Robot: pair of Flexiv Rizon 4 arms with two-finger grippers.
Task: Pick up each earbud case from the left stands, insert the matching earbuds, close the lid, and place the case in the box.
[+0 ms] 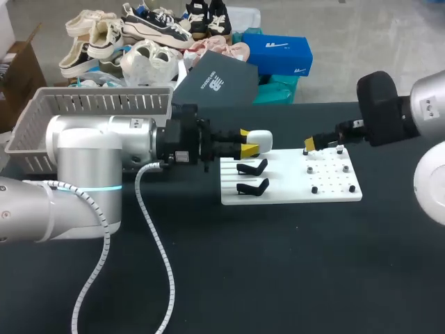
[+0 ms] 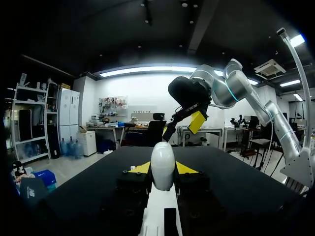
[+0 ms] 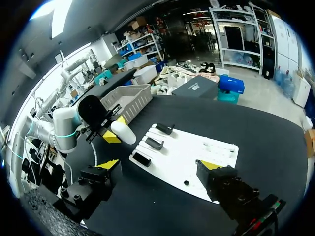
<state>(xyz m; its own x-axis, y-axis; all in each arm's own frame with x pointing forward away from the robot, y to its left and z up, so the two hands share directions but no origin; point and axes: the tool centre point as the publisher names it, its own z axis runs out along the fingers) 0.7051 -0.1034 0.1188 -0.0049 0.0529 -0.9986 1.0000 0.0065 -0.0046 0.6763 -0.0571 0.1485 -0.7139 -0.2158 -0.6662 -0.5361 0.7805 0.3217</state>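
My left gripper (image 1: 247, 141) is shut on a white earbud case (image 1: 260, 139), holding it just above the left end of the white board (image 1: 292, 193). In the left wrist view the case (image 2: 163, 164) stands upright between the yellow tips, lid closed. Three empty black stands (image 1: 252, 168) sit on the board below it. My right gripper (image 1: 311, 145) hovers open over the board's right half, where small dark earbud pieces (image 1: 314, 189) rest. In the right wrist view its fingers (image 3: 109, 163) stand wide apart above the board (image 3: 187, 157), with nothing between them.
A grey slatted basket (image 1: 90, 104) stands at the back left, behind my left arm. My left arm's white cable (image 1: 156, 243) loops across the black tabletop. A dark box and shoes lie past the table's far edge.
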